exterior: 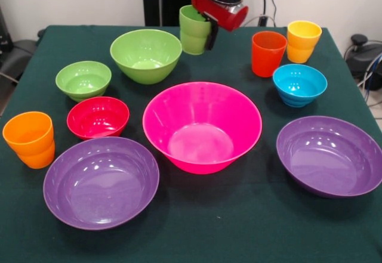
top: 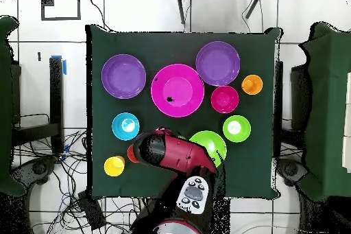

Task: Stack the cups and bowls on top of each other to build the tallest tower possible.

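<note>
While the tool (exterior: pixel 210 31) clamps the green cup's (exterior: pixel 193 30) rim, the table's (exterior: pixel 197 239) front edge lies bare.

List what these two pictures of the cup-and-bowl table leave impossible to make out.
- Gripper, overhead view: whether its fingers pinch the green cup; the red wrist covers them.
- Green cup, overhead view: hidden under the arm.
- Red-orange cup, overhead view: only a sliver shows beside the arm.
- Medium light-green bowl, overhead view: the arm covers part of its rim.
</note>
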